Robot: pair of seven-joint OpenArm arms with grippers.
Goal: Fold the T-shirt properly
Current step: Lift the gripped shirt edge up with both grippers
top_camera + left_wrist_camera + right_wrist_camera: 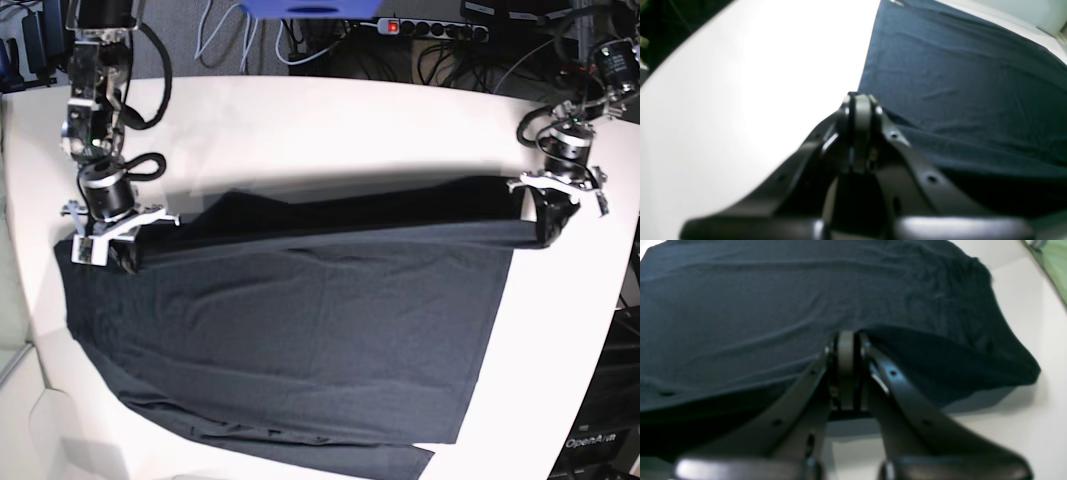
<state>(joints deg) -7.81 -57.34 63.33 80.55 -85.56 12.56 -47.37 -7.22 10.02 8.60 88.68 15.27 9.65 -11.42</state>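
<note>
Left tool point(548, 222): clamped on the T-shirt point(300, 340) edge, lifting it for folding.
Right tool point(118, 250): clamped on the same edge, keeping it taut.

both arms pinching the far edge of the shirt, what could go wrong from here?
1. The left gripper seems to pinch only the T-shirt at its very corner; it could slip out.
2. The fabric by the right gripper is bunched, so the fold may land creased.
3. Uneven travel would skew the fold line.
</note>
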